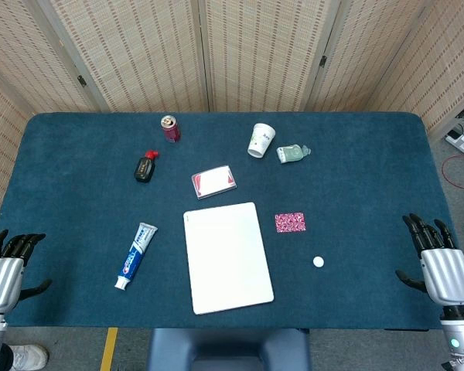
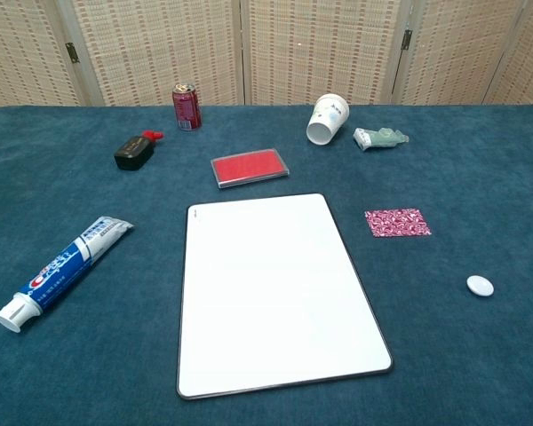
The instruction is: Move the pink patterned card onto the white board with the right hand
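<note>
So I've got the small pink patterned card [image 1: 289, 222] lying flat on the dark blue cloth-covered table [image 1: 371, 170], just beside the right edge of the flat white rectangular board [image 1: 227, 256] but not touching it. My right robot hand [image 1: 437, 263] sits at the table's near right corner, fingers spread, holding nothing. Left robot hand [image 1: 6, 267] is the same at the near left corner. A small white round disc [image 1: 318, 261] lies near the card.

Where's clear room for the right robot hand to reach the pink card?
Bare cloth runs from the right robot hand to the pink card; only the white disc interrupts. The white board is bare. Crowded behind: cup, red case.
</note>
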